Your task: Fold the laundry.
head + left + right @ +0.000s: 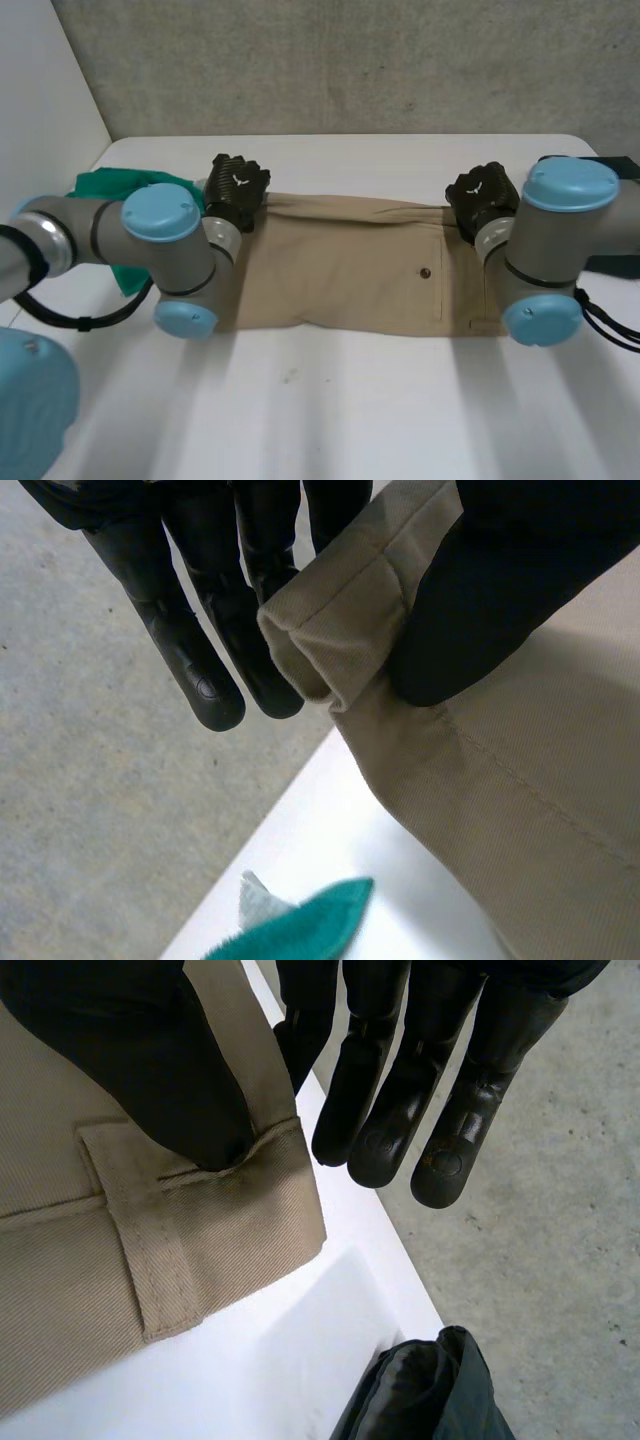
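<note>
So the white surface [350, 420] is mostly taken up by the tan trousers [350, 270], which are laid flat across the middle with the far edge stretched between the two hands. A green cloth [115, 185] is bunched just beside the left end, and a dark cloth [430, 1390] is parked near the right end, close to the surface's far edge.

The left hand [236, 188] is clamped on the far left corner, with a rolled bit of hem squeezed between thumb and fingers. The right hand [482, 195] is clamped on the far right corner by the belt loop, thumb on top and fingers behind the edge.

Where it could go sideways:
- The right pinch looks shallow, so the corner might be lost if the two hands are raised unevenly.
- Only the top layer may be caught on the left, so the layers could get pulled apart and the fold skewed.
- The green cloth could get dragged along if the left corner is swept over it.
</note>
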Controlling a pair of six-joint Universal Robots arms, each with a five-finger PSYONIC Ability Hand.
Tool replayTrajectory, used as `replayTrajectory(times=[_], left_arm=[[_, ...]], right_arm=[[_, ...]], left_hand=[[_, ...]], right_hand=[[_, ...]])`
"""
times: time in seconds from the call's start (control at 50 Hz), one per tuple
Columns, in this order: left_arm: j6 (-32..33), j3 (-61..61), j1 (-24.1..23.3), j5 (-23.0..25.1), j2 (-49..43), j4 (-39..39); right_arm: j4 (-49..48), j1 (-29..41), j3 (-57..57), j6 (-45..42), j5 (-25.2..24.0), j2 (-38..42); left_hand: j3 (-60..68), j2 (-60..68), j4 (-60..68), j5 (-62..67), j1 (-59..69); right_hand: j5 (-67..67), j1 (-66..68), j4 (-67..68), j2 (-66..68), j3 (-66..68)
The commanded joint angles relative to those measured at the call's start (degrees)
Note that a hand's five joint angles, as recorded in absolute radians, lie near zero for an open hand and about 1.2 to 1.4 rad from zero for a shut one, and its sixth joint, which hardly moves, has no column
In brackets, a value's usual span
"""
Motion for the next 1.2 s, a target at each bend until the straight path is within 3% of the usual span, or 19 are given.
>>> replayTrajectory(times=[0.02, 0.04, 0.06, 0.1, 0.32, 0.42, 0.5, 0.64, 0.94, 1.0, 1.06, 1.2], left_arm=[[0.11, 8.55, 0.0, -0.15, -7.38, 5.67], [0.12, 8.57, -0.08, 0.02, -7.47, 5.68], [0.03, 8.39, -0.17, 0.02, -7.39, 5.68], [0.03, 5.5, -0.79, 0.29, -6.34, 6.56], [-0.94, -12.25, -2.46, -0.68, 10.97, 7.52], [-4.18, -22.71, -2.55, -0.68, 20.46, 7.44], [-9.81, -29.39, -2.55, -0.5, 25.13, 7.44], [-16.49, -34.85, -2.63, -0.42, 27.07, 7.26], [-17.11, -35.91, -2.37, -0.42, 26.28, 7.17], [-17.2, -36.26, -2.37, -0.42, 26.28, 7.26], [-17.11, -36.35, -2.55, -0.42, 26.28, 7.26], [-16.85, -37.05, -2.55, -0.5, 26.89, 7.17]], right_arm=[[0.72, 0.04, -12.56, -0.23, 1.69, 10.4], [0.99, 0.12, -13.44, -0.49, 2.04, 10.92], [1.68, 0.12, -14.4, -0.32, 2.66, 10.84], [2.13, 0.12, -13.98, 0.81, 3.01, 9.45], [4.67, -1.9, 4.12, 13.12, 0.38, -13.94], [13.8, -5.93, 15.44, 15.75, -6.98, -19.03], [15.49, -8.22, 22.56, 20.49, -12.26, -20.01], [8.04, -10.42, 28.65, 23.67, -17.28, -19.05], [3.01, -10.42, 25.23, 23.06, -16.85, -10.43], [2.4, -10.34, 24.79, 22.97, -16.85, -9.9], [1.43, -10.42, 24.7, 22.97, -16.76, -9.9], [1.34, -12.26, 25.58, 21.92, -15.18, -11.92]], left_hand=[[-22.22, -22.6, -22.65, -19.87, -19.26], [-36.94, -37.33, -37.38, -34.59, -33.98], [-47.08, -47.47, -47.52, -44.73, -44.12], [-58.16, -58.55, -58.6, -55.81, -55.2], [-58.16, -58.55, -58.6, -55.81, -55.2], [-58.16, -58.55, -58.6, -55.81, -55.2], [-58.16, -58.55, -58.6, -55.81, -55.2], [-58.16, -58.55, -58.6, -55.81, -55.2], [-58.12, -58.5, -58.55, -55.77, -55.15], [-58.12, -58.5, -58.55, -55.77, -55.15], [-58.12, -58.5, -58.55, -55.77, -55.15], [-58.12, -58.5, -58.55, -55.77, -55.16]], right_hand=[[-19.55, -8.87, -20.64, -20.01, -20.26], [-51.39, -40.71, -52.48, -51.86, -52.1], [-57.01, -46.33, -58.1, -57.48, -57.72], [-57.01, -46.33, -58.1, -57.48, -57.72], [-57.01, -46.33, -58.1, -57.48, -57.72], [-57.01, -46.33, -58.1, -57.48, -57.72], [-57.01, -46.33, -58.1, -57.48, -57.72], [-45.19, -34.5, -46.28, -45.65, -45.89], [-32.04, -21.35, -33.13, -32.5, -32.74], [-18.94, -8.26, -20.03, -19.4, -19.65], [11.41, 22.1, 10.32, 10.95, 10.71], [12.99, 23.67, 11.9, 12.52, 12.28]])
